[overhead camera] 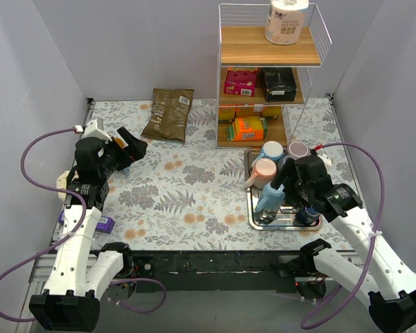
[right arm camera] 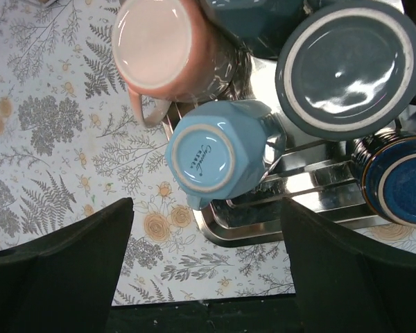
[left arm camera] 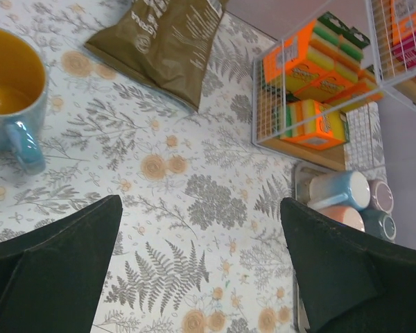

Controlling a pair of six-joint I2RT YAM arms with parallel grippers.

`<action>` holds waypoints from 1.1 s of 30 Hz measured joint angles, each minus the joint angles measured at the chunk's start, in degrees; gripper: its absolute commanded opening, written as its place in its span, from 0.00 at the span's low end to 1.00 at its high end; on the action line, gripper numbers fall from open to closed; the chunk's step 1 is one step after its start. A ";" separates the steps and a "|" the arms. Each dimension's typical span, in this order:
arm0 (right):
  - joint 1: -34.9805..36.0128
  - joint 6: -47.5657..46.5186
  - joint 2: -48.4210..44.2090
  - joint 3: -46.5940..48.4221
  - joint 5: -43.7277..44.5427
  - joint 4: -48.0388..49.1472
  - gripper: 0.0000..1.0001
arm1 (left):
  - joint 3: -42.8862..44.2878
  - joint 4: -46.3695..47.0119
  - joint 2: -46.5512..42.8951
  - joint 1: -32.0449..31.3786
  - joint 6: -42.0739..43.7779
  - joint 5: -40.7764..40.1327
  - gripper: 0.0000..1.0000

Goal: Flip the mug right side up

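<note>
Several mugs stand upside down on a metal tray (overhead camera: 258, 220): a pink one (overhead camera: 264, 170), a light blue one (overhead camera: 270, 198), a white and blue one (overhead camera: 272, 150), a mauve one (overhead camera: 298, 148) and a dark blue one (overhead camera: 307, 212). My right gripper (overhead camera: 286, 182) hovers open and empty over the tray. In the right wrist view the light blue mug's base (right arm camera: 208, 156) sits just beyond my right gripper (right arm camera: 204, 267), with the pink mug (right arm camera: 159, 45) behind it. My left gripper (overhead camera: 132, 146) is open and empty beside an upright blue mug with an orange inside (left arm camera: 7, 90).
A brown pouch (overhead camera: 168, 113) lies at the back. A wire shelf rack (overhead camera: 263, 83) holds sponges, boxes and a paper roll (overhead camera: 286, 21). A purple object (overhead camera: 104, 223) lies by the left arm. A grey-blue mug (right arm camera: 347, 66) and the dark blue mug (right arm camera: 399, 180) crowd the tray (right arm camera: 263, 229).
</note>
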 measured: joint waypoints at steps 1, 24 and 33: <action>0.68 1.44 -0.44 -0.76 0.39 -0.31 0.93 | -0.46 0.48 -0.31 0.00 -0.07 1.25 0.98; 20.20 28.98 16.31 -5.03 14.29 1.66 0.68 | -7.65 8.70 -0.94 0.00 -2.93 15.98 0.98; 20.20 36.17 22.45 -5.01 16.48 1.07 0.61 | -8.94 9.97 -0.63 0.00 -2.86 16.50 0.98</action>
